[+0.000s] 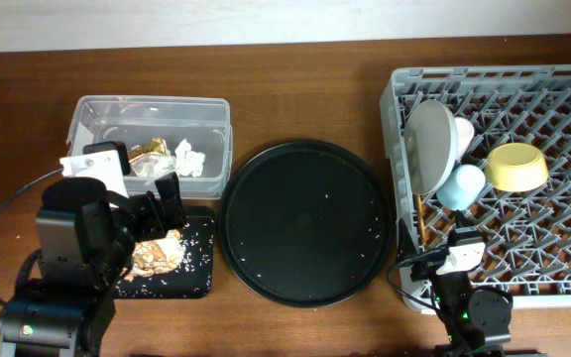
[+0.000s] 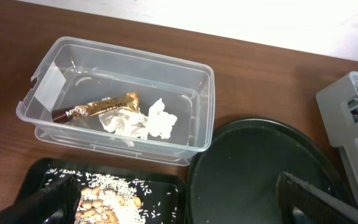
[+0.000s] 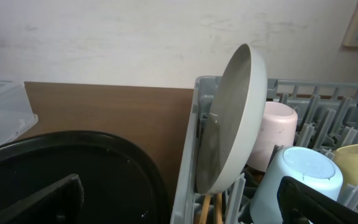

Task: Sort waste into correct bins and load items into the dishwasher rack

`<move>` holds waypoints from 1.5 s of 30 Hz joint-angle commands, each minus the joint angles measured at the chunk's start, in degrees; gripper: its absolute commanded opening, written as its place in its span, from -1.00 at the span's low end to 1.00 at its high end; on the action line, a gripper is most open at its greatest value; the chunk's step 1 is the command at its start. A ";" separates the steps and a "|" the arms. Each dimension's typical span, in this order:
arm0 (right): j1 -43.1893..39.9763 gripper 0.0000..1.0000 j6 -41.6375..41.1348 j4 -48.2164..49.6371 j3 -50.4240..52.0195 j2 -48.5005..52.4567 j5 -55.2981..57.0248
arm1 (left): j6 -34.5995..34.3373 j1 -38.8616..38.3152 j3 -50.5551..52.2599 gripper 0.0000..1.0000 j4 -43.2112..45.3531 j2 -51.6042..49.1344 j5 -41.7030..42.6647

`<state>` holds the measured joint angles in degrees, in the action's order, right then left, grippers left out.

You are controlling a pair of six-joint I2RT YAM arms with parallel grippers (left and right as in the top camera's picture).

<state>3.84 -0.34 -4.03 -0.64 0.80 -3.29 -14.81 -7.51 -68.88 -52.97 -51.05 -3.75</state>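
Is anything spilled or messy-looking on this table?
Yes, mildly: white grains lie scattered across the shallow black tray around the tan food scraps, and a few pale specks dot the large round tray beside it. Nothing else stands out: tissue and wrapper sit in the clear tub.

1. The clear tub (image 1: 149, 100) held a gold wrapper (image 1: 150, 151) and crumpled white tissue (image 1: 188, 159).
2. The shallow black tray (image 1: 194, 278) carried tan scraps (image 1: 157, 253).
3. The grey rack (image 1: 553, 104) held an upright plate (image 1: 432, 147), pink cup (image 1: 462, 129), blue cup (image 1: 461, 185), yellow bowl (image 1: 515, 167) and chopsticks (image 1: 420, 213).
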 commanded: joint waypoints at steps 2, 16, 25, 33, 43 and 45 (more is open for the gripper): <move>0.22 0.97 0.11 -0.11 0.33 -0.55 -0.76 | -0.59 0.28 -0.59 0.99 0.11 0.24 -0.79; 0.22 0.97 0.11 -0.11 0.33 -0.55 -0.76 | 0.28 0.28 5.25 0.99 -0.09 12.52 -4.15; 0.22 0.97 0.11 -0.11 0.33 -0.55 -0.76 | 0.28 0.28 21.77 0.99 -0.26 28.09 -5.09; 0.22 0.97 0.11 -0.11 0.33 -0.55 -0.76 | -0.17 0.28 38.42 0.99 10.45 36.57 -4.20; 0.22 0.97 0.11 -0.11 0.33 -0.55 -0.76 | -0.20 0.28 59.43 0.99 49.42 45.46 5.64; 0.22 0.97 0.11 -0.09 0.33 -0.55 -0.76 | -0.20 0.28 61.64 0.99 50.99 47.01 5.77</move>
<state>3.84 -0.19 -3.97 -0.62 0.69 -3.31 -14.83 -7.51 -10.98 -4.14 -6.68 -0.56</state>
